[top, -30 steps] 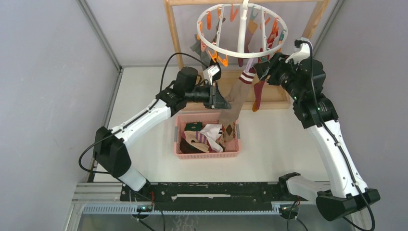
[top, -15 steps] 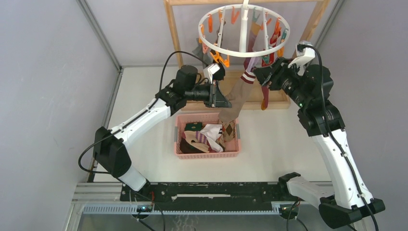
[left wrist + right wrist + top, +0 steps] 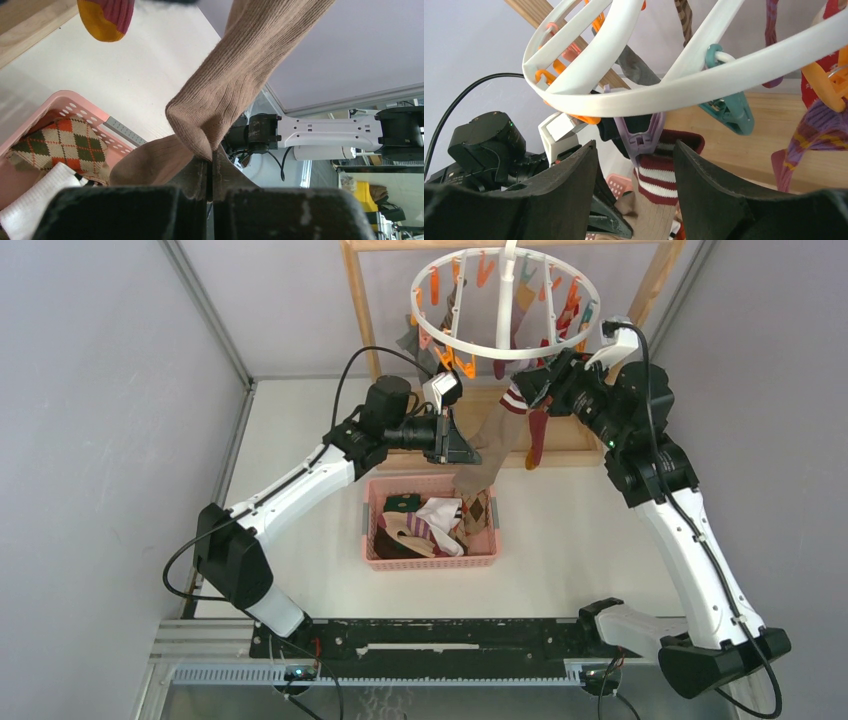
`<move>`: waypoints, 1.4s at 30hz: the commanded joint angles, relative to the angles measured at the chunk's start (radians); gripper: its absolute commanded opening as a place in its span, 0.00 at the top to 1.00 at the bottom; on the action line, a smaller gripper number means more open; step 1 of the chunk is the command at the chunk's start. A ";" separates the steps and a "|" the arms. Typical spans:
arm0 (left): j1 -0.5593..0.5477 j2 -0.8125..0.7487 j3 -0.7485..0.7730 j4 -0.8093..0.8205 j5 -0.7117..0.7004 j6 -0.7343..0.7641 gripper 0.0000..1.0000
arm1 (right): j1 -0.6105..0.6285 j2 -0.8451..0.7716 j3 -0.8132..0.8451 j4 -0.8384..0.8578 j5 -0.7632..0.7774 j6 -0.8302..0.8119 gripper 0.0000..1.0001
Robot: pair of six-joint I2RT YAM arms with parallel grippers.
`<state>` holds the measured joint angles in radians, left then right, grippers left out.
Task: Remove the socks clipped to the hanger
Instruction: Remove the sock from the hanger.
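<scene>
My left end effector (image 3: pixel 210 161) pinches the tan sock (image 3: pixel 235 75) mid-length. My right end effector (image 3: pixel 634 162) is spread around its clip (image 3: pixel 640 134) on the hanger (image 3: pixel 674 85), on the near side. The sock looks soft, light and stretchy, so I'd grip the cuff (image 3: pixel 658 176).

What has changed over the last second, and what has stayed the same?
The right gripper moved left; its open jaws now flank the purple clip holding the tan sock by its striped cuff. The left gripper stays shut on that sock; the pink basket has not moved.
</scene>
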<state>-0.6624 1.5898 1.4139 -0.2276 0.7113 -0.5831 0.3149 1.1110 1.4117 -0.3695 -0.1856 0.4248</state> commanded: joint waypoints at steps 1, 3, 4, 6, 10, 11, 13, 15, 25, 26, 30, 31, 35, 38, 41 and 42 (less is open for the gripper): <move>0.004 -0.024 0.049 0.019 0.026 0.020 1.00 | 0.004 0.012 0.003 0.083 0.001 -0.010 0.36; 0.003 -0.027 0.046 0.017 0.024 0.020 1.00 | 0.004 0.017 0.003 0.086 0.005 -0.015 0.36; 0.003 -0.028 0.044 0.018 0.024 0.020 1.00 | 0.004 0.019 0.003 0.086 0.008 -0.019 0.36; 0.003 -0.028 0.044 0.018 0.024 0.020 1.00 | 0.004 0.022 0.003 0.089 0.011 -0.026 0.36; 0.004 -0.029 0.044 0.019 0.026 0.017 1.00 | 0.002 0.030 0.003 0.095 0.013 -0.037 0.36; 0.004 -0.028 0.043 0.019 0.025 0.017 1.00 | 0.001 0.032 0.003 0.099 0.014 -0.040 0.36; 0.004 -0.028 0.044 0.019 0.027 0.016 1.00 | 0.000 0.036 0.002 0.106 0.012 -0.040 0.36; 0.004 -0.029 0.043 0.019 0.027 0.016 1.00 | -0.002 0.040 0.003 0.116 0.011 -0.041 0.37; 0.004 -0.031 0.037 0.018 0.028 0.013 1.00 | -0.008 0.056 0.003 0.156 0.013 -0.031 0.40; 0.004 -0.031 0.036 0.018 0.028 0.012 1.00 | -0.009 0.056 0.003 0.157 0.015 -0.029 0.40; 0.004 -0.031 0.036 0.019 0.032 0.011 1.00 | -0.011 0.062 0.003 0.166 0.020 -0.029 0.42; 0.004 -0.032 0.036 0.018 0.031 0.011 1.00 | -0.010 0.062 0.003 0.168 0.020 -0.026 0.43; 0.003 -0.035 0.032 0.019 0.032 0.011 1.00 | -0.012 0.068 0.006 0.177 0.014 -0.021 0.49; 0.004 -0.037 0.030 0.018 0.031 0.011 1.00 | -0.013 0.074 0.012 0.179 0.008 -0.018 0.53; 0.004 -0.037 0.031 0.019 0.029 0.011 1.00 | -0.014 0.078 0.014 0.181 0.005 -0.016 0.59; 0.004 -0.038 0.030 0.018 0.030 0.011 1.00 | -0.014 0.078 0.015 0.180 0.006 -0.014 0.62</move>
<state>-0.6624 1.5898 1.4139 -0.2276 0.7147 -0.5835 0.3073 1.1854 1.4109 -0.2535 -0.1860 0.4084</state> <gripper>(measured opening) 0.015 0.423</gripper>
